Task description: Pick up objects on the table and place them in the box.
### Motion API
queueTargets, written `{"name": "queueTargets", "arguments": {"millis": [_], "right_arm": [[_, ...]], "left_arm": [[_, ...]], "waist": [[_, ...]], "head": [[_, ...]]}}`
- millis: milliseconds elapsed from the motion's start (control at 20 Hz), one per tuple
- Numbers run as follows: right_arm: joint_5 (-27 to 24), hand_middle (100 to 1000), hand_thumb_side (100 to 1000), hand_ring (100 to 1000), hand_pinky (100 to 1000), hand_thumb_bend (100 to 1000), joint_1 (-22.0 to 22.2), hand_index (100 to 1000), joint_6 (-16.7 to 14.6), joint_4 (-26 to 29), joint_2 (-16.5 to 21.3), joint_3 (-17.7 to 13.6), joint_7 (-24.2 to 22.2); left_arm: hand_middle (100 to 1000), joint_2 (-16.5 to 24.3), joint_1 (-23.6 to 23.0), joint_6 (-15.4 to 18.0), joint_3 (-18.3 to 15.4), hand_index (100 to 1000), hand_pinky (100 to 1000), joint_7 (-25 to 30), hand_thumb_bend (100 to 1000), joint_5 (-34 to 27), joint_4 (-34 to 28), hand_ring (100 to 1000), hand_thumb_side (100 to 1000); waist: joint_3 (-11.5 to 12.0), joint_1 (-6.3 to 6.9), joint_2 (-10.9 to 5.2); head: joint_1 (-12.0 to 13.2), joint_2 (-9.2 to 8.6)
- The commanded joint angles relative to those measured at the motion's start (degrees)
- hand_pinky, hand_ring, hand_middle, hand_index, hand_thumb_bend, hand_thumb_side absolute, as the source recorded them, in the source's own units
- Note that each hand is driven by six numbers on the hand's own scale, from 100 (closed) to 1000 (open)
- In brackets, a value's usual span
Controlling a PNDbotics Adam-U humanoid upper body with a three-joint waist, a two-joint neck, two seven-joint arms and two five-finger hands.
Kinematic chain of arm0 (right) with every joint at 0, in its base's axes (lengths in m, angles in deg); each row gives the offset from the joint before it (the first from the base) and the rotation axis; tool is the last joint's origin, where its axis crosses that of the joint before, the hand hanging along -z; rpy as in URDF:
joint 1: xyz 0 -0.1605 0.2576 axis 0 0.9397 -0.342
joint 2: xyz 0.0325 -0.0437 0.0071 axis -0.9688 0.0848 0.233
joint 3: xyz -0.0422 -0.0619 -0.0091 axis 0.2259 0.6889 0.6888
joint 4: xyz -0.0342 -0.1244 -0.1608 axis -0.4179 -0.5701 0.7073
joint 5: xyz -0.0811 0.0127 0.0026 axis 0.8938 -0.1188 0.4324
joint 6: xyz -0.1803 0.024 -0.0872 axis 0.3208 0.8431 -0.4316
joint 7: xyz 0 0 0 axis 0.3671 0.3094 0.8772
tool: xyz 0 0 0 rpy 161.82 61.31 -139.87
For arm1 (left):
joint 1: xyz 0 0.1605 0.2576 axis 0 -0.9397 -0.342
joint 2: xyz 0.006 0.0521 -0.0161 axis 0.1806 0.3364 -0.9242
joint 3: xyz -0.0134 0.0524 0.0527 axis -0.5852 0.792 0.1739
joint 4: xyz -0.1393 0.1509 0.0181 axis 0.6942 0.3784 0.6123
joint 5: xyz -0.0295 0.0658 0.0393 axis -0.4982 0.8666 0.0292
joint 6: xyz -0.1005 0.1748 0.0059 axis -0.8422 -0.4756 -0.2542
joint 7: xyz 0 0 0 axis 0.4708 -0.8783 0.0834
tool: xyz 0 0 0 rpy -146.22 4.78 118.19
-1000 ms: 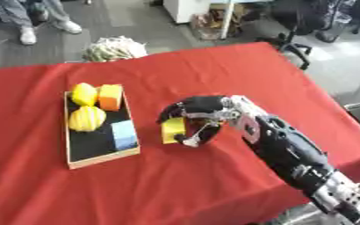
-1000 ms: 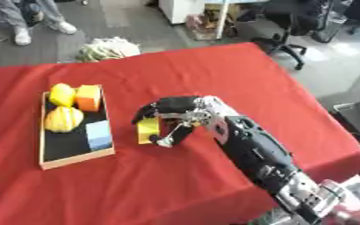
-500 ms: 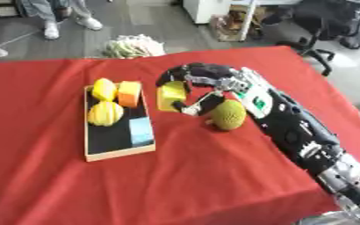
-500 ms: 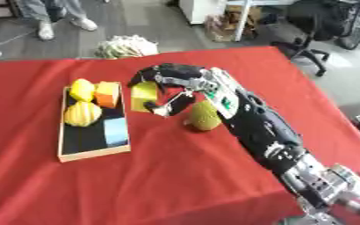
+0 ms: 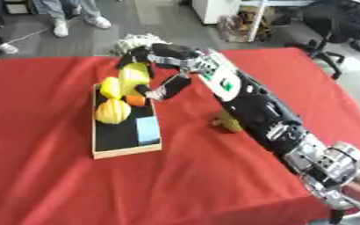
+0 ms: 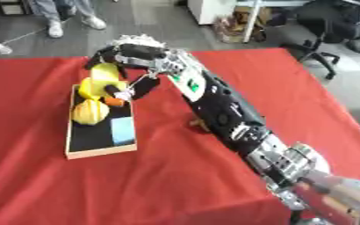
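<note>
- Yellow block [image 5: 135,75], held over the far end of the box [image 5: 124,134], looks light and rigid; you grip its sides in your right hand [image 5: 164,66], fingers curled round it.
- Box holds a blue block [image 5: 147,130], yellow fruit [image 5: 112,111], an orange piece [image 5: 135,100].
- Your left hand is out of view.

One box [image 5: 125,147], one light blue block [image 5: 147,130], one orange block [image 5: 135,100], three yellow objects [image 5: 112,111].

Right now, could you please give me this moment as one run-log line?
right hand: shut on yellow block, over box far end | box: yellow, orange, blue items | table: greenish fruit beside forearm | left hand: not in view
</note>
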Motion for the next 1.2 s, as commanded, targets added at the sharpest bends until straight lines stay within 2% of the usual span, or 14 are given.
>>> {"name": "queueTargets", "arguments": {"millis": [50, 400, 750, 1000, 1150, 1200], "right_arm": [[1.2, 658, 217, 469, 424, 100, -1.7, 784, -9.3, -1.3, -1.5, 0.1, -10.7], [6.8, 700, 246, 521, 491, 100, -0.8, 819, -10.9, -4.3, -4.2, 0.6, -14.0], [14.3, 710, 267, 541, 517, 100, 0.6, 824, -12.4, -6.8, -5.6, 0.9, -12.6], [17.0, 716, 272, 553, 526, 100, 1.4, 826, -12.6, -7.6, -6.9, 1.7, -11.6], [18.5, 774, 284, 661, 604, 100, 1.4, 869, -12.6, -7.7, -7.1, 1.8, -11.1], [19.0, 812, 289, 733, 659, 100, 1.4, 901, -12.6, -7.6, -7.0, 1.8, -10.9]], "left_arm": [[552, 1.1, 1.0, 0.0, 0.1, 808, 652, 0.4, 100, -0.4, -0.9, 520, 887], [551, 1.0, 0.9, -0.1, 0.1, 808, 652, 0.5, 100, -0.4, -0.8, 520, 887], [551, 0.9, 0.8, -0.1, 0.1, 808, 652, 0.4, 100, -0.3, -0.8, 520, 887], [551, 1.0, 0.9, -0.1, 0.1, 808, 653, 0.4, 100, -0.3, -0.9, 520, 886], [551, 0.9, 0.9, 0.0, 0.0, 808, 653, 0.4, 100, -0.3, -0.9, 521, 885], [551, 0.9, 0.9, 0.0, 0.0, 808, 653, 0.4, 100, -0.4, -0.9, 521, 885]], "waist": [[0.2, -0.20, -0.22], [-0.1, -0.30, -0.24], [-0.5, -0.37, -0.28], [-0.5, -0.34, -0.18], [-0.4, -0.31, -0.17], [-0.4, -0.30, -0.18]], "head": [[-0.7, -0.21], [-0.8, -0.21], [-0.6, -0.21], [-0.7, -0.21], [-0.7, -0.21], [-0.6, -0.21]]}}
